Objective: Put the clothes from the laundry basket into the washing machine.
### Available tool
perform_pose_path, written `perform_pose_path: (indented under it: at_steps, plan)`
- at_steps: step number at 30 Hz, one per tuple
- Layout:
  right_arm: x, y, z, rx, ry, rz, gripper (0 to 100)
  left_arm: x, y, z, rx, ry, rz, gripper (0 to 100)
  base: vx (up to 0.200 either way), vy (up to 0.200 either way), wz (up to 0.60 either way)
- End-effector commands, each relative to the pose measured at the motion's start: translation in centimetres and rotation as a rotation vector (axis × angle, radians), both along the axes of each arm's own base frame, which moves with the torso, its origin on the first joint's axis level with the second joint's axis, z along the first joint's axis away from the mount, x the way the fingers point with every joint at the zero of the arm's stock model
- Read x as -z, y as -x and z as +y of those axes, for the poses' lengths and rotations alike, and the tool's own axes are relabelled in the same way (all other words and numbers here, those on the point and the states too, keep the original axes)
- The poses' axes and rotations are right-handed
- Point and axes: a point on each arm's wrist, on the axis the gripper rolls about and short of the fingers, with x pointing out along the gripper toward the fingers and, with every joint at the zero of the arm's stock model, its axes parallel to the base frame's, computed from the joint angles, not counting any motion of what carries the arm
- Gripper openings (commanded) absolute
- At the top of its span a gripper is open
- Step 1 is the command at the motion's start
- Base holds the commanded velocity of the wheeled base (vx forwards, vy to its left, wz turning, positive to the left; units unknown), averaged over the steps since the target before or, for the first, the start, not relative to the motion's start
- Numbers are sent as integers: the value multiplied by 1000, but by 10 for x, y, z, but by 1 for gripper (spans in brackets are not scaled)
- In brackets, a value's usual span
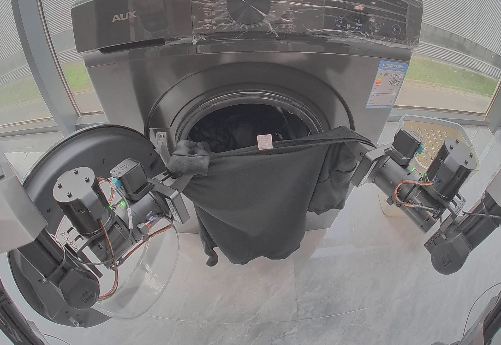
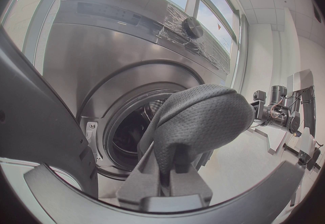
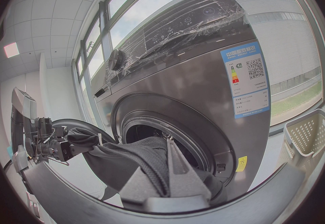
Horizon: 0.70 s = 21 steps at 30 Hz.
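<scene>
Garment (image 1: 250, 200), dark, is stretched between both grippers across the washer (image 1: 156, 75) front. Its top edge is pulled taut like a line over the lower half of the port (image 1: 245, 122), and the rest hangs outside, down the front panel toward the floor (image 1: 313, 288), not in the drum. A white tag (image 1: 264, 141) sits at mid top edge. Dark folds show inside the port behind it. Obstacles: the door (image 1: 78, 153) is swung fully open on the L side with its clear bowl facing out, just beside the L arm. The basket (image 1: 436, 135), white and perforated, stands on the floor R of the washer behind the R arm, also seen in the R wrist cam (image 3: 304, 136). The sticker (image 1: 387, 84) is upper R of the port, and the dial (image 1: 248, 3) is on a panel wrapped in film. Windows are behind and to both sides. Left gripper (image 1: 175, 176) is at the port's L edge, clamped on a bunched corner of the garment. The L wrist cam shows the fingers (image 2: 149, 174) pinched tight, with fabric (image 2: 203, 116) ballooning over them. Right gripper (image 1: 362, 150) is at the port's R edge, pinched on the other end. In the R wrist cam its fingers (image 3: 182, 170) are closed, with cloth (image 3: 142, 157) running out between them toward the far arm. Each gripper is visible from the other's cam: right (image 2: 254, 109), left (image 3: 67, 146).
</scene>
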Motion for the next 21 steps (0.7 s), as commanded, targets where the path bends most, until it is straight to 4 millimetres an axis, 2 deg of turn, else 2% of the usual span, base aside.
perform_pose_path:
  at_steps: [1,21]
  plan:
    - [-1,1,1,-2,-2,-3,0,-1,0,0,-1,5,-4,0,0,0,0]
    - [-2,4,4,-16,-3,-5,0,-10,1,4,-4,27,-32,0,0,0,0]
